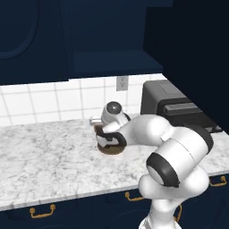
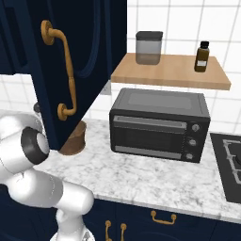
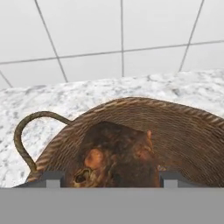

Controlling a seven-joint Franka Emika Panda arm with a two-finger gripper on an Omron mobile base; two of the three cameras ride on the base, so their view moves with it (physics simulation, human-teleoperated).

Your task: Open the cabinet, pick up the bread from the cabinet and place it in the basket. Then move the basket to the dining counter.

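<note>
With the cabinet (image 2: 28, 70) door already swung wide and the bread (image 3: 116, 155) lying inside the basket (image 3: 183, 131), the white arm's tool (image 3: 111, 178) hangs directly over the basket's mouth, its two dark tips spread wide on either side of the bun and apparently gripping nothing. The hand view shows the golden-brown piece resting low within the woven wall, one loop handle (image 3: 22, 135) curving out to the side above the marble worktop (image 3: 131, 87), white wall tiles beyond. From the left base view, the wrist covers most of the basket, which stands on the worktop near the tiled wall, beside the black toaster oven (image 2: 160, 124). By the look of it, the opening, the picking and the placing are done; what remains is the second half of the job: the basket has yet to be gripped, probably by its rim or handle, lifted, and carried to the dining counter, which none of these views take in.
</note>
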